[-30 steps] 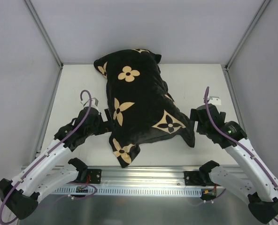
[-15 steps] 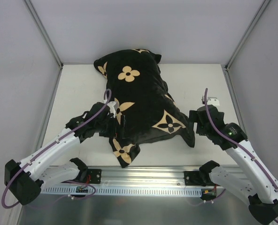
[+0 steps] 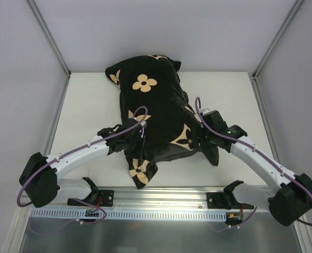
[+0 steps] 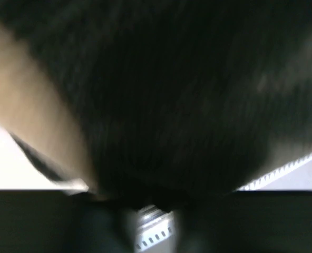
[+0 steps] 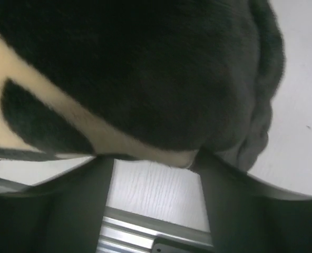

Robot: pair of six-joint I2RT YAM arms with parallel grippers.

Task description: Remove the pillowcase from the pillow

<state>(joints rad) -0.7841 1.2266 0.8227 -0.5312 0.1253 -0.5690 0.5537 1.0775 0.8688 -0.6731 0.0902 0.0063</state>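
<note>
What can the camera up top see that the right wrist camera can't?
Only the top camera shows the whole pillowcase with its round flower print, and both arms reaching in, the left arm and the right arm. Only the right wrist camera shows its own jaws close up, standing apart at the fabric's bunched edge. Both show black fabric with tan shapes, the pale table and the metal rail at its near edge. Neither shows the pillow uncovered.
</note>
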